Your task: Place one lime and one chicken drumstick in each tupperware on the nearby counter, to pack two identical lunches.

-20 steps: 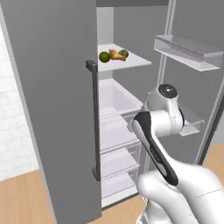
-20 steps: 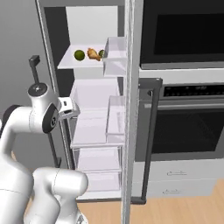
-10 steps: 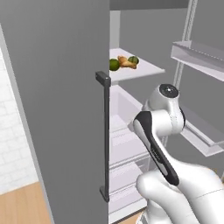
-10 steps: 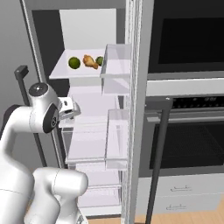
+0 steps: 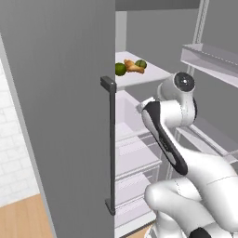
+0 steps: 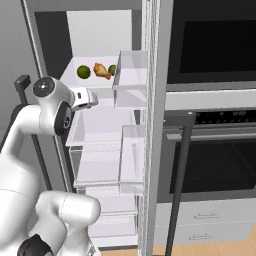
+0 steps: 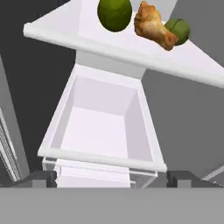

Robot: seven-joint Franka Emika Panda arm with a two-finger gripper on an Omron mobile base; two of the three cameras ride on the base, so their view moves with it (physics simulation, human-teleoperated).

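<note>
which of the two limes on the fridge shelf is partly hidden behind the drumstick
The right lime in the hand view; the chicken drumstick overlaps it, while the left lime sits clear.

White arm raised and bent forward, hand (image 7: pixel 112 177) open, empty.

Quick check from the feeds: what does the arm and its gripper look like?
The arm is glossy white with rounded links, a long black panel along one link, and dark grey round joint caps. The gripper has two small dark fingertips. No cables are visible.

Second lime (image 7: pixel 178 29) half hidden behind chicken drumstick (image 7: pixel 154 27).
</note>
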